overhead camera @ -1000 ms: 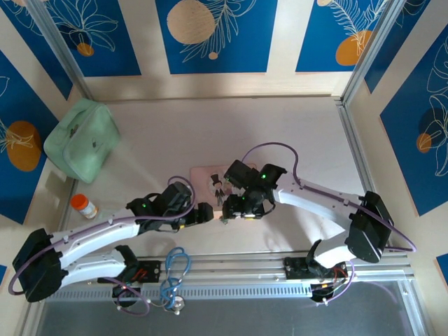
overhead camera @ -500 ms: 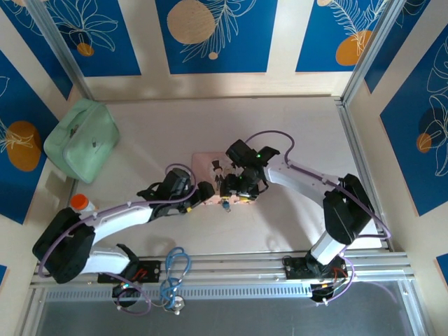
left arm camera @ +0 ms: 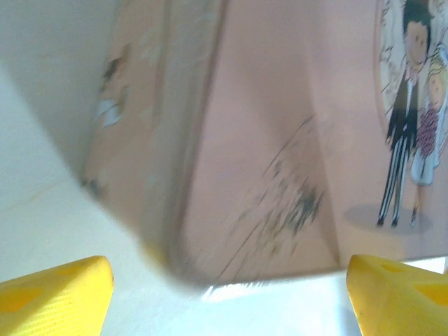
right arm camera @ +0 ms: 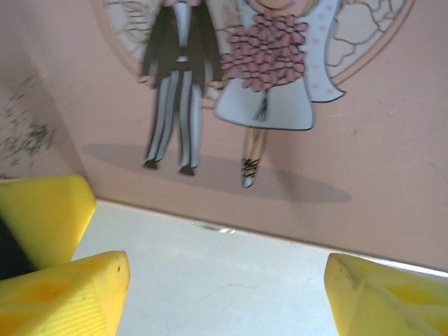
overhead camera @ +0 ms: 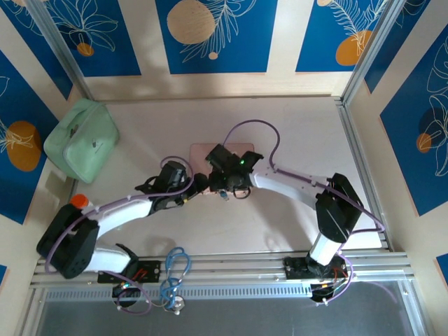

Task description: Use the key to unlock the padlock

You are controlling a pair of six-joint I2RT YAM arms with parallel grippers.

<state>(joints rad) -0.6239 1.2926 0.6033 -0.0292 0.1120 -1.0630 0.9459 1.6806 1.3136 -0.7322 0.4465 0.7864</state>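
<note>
- A tabletop (overhead camera: pixel 301 147) seen from above, with two white robot arms reaching in from its near edge and meeting at a pink tin (overhead camera: pixel 204 151) lying flat near the middle.
- The pink tin has a cartoon couple on its lid: a man in a dark suit and a woman holding pink flowers.
- The padlock (overhead camera: pixel 224 197) cannot be made out. There is no telling whether the shackle is closed or whether a key is in it.
- The left gripper (left arm camera: pixel 227 297) is at the tin's near left corner. Its yellow fingertips are spread wide apart, with only bare table and the tin's corner between them.
- The right gripper (right arm camera: pixel 224 297) hangs over the tin's near edge. Its yellow fingertips are also spread wide and hold nothing.
- A pale green pouch (overhead camera: pixel 80 140) sits well to the left of the tin. An orange-capped bottle (overhead camera: pixel 78 201) stands nearer the table's front, also well left of the tin.
- Progress, as a judgement: the unlocking looks not yet started, since neither gripper holds the padlock or a key.
- Left to do: steady the padlock, get the key into it, turn it and free the shackle.
</note>
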